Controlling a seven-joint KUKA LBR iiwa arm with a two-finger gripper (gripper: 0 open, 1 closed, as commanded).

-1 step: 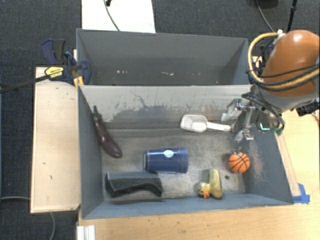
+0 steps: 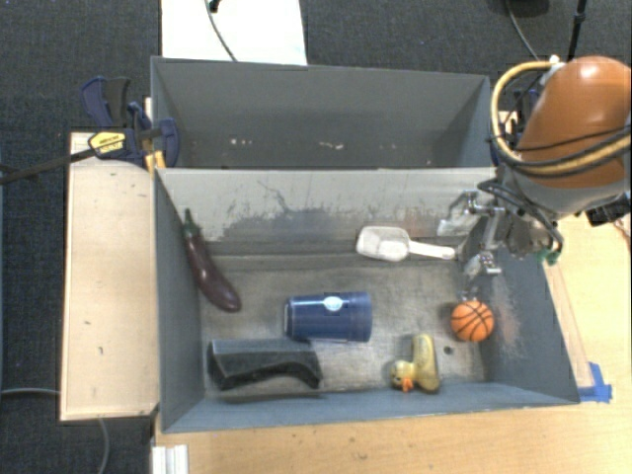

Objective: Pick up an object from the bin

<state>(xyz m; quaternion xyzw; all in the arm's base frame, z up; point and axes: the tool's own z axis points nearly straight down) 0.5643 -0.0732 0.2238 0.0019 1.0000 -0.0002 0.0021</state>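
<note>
In the bin (image 2: 316,117), a toy eggplant (image 2: 207,270) is lying along the left wall, a scoop (image 2: 390,245) at centre back, a can (image 2: 329,318) just below the scoop. Along the lower wall a slab (image 2: 265,366) is resting at left, a toy duck (image 2: 419,365) at right; a small basketball (image 2: 473,321) is sitting to the duck's upper right.

**One high camera, tilted over the bin**

The camera sits above the bin (image 2: 326,117) and looks down into it, leaning in from the near side. The far wall shows its whole inner face towards the top of the frame. Both side walls show their inner faces, and the near wall is a narrow band at the bottom. The bin's floor lies just below the middle, close enough that each small thing on it reads separately. Dark carpet (image 2: 59,28) borders the top and left. The arm (image 2: 578,117) comes in from the right edge, its gripper (image 2: 479,265) over the floor's right end.
</note>
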